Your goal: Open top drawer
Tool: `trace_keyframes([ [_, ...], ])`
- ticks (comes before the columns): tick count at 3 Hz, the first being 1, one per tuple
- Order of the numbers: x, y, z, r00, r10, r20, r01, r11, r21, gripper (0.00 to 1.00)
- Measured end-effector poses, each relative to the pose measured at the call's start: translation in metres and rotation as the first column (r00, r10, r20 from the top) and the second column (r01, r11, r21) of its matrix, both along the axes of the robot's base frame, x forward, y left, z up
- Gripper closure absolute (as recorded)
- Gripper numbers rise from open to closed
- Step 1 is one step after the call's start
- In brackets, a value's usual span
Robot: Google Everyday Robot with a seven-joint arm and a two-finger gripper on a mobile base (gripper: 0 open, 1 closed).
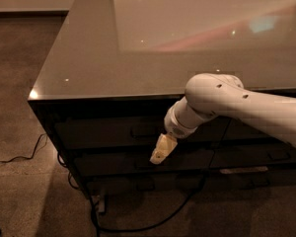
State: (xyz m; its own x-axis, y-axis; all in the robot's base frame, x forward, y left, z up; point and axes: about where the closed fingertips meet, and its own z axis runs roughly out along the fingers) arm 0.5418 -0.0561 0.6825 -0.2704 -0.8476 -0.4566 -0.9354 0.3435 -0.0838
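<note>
1. The cream-tipped gripper (163, 150) hangs off the white arm (227, 100), pointing down towards 7 o'clock. It sits in front of the cabinet face, and I cannot tell whether it is released or clenched.
2. The top drawer (98, 133) is the dark front directly under the countertop (89, 58), and it looks fully shut. Its handle (145, 131) is at about 11 o'clock from the gripper, close by but apparently not held.
3. To do this step well, I'd say the gripper should rise towards 11 o'clock, settle squarely on that handle and then pull straight out. Sagging lower risks catching the lower drawer (113, 163) instead.
4. Every drawer front I can see is closed, so any contents are hidden.
5. A dark cable (153, 221) trails along the floor (19, 191) at 6 o'clock.
</note>
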Motion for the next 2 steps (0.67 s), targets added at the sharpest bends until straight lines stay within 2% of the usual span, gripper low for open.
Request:
trace_keyframes([
  [2,0.019,0.007,-0.015,0.9999,0.006,-0.009,-0.006,1.0,0.013,0.0],
])
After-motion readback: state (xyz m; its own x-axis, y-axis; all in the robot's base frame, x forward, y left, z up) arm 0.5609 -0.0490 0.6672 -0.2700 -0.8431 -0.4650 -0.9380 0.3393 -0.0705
